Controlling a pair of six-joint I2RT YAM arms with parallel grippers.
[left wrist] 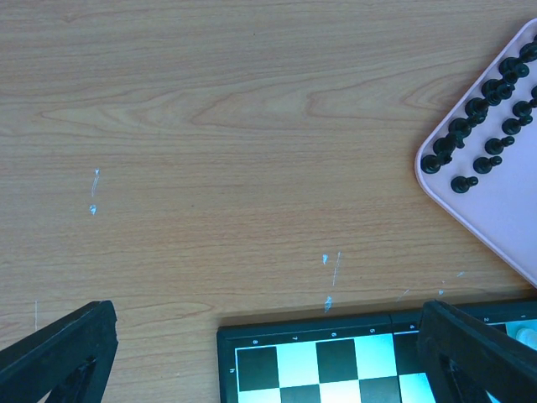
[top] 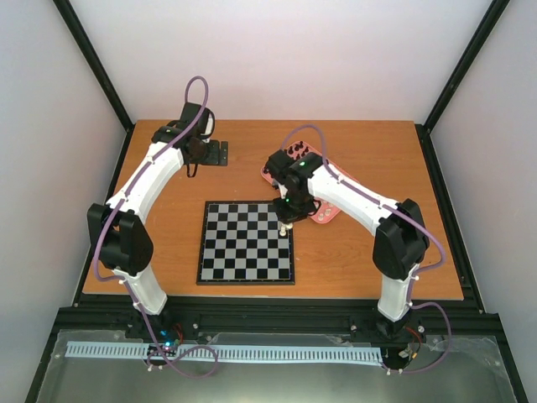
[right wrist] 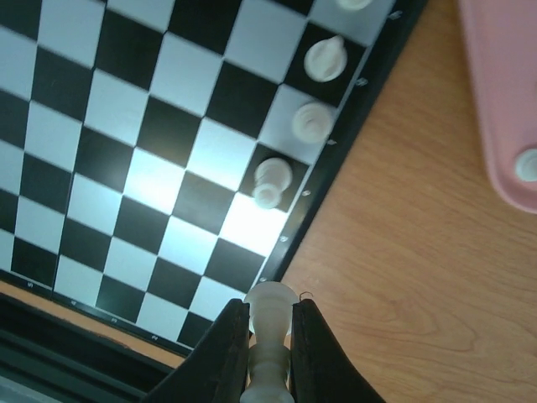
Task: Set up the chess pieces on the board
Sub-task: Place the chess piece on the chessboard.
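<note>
The right pincer (right wrist: pixel 270 312) grips a white chess piece (right wrist: pixel 268 348), probably to stand it on the board (right wrist: pixel 109 109) beside the other white pieces (right wrist: pixel 314 122).

Orange-brown wooden table (top: pixel 377 168) filling the view, pink tray (left wrist: pixel 503 239) lying right of its middle, faint pale scuffs (left wrist: pixel 92 191), maybe paint, on its surface, white slotted strip (top: pixel 252 353) just off its near edge
</note>
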